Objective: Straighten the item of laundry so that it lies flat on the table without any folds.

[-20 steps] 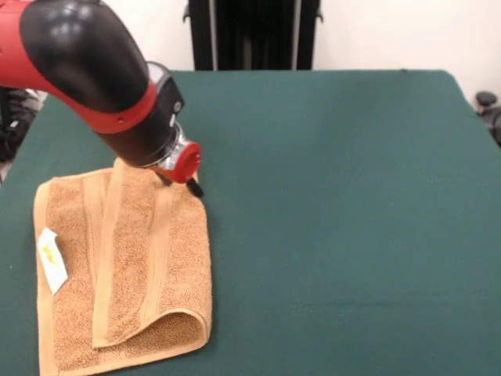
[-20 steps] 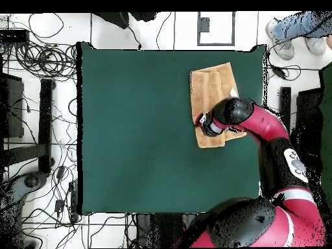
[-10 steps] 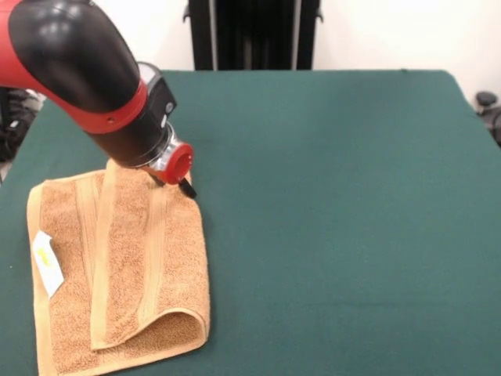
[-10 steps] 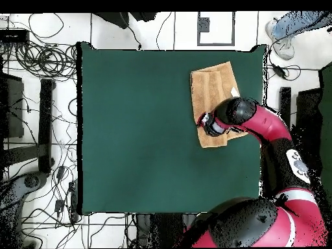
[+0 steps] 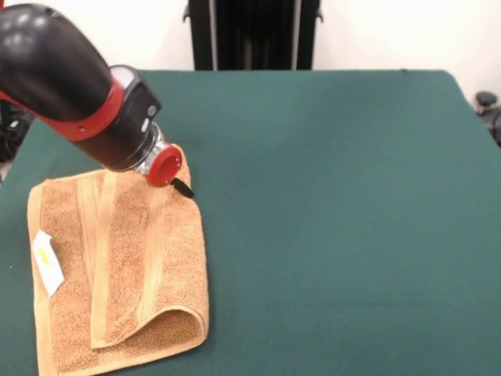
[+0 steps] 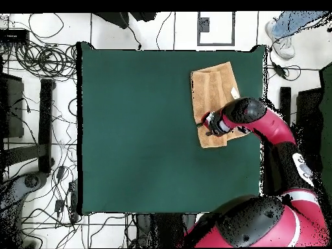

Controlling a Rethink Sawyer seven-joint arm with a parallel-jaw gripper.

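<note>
One towel point(image 5: 117, 266), end effector point(image 5: 178, 186) at edge

The small tan-orange terry-cloth hand towel point(image 5: 117, 266) lies on the large rectangular table covered in dark green felt-like cloth point(image 5: 337, 219), in its near left corner in the front view, close to the left and near edges. One part of the towel is folded over the rest. A small white care tag point(image 5: 47, 262) sits on the towel's left side. The red and black arm's gripper point(image 5: 182, 188) is at the towel's far right corner.
</note>
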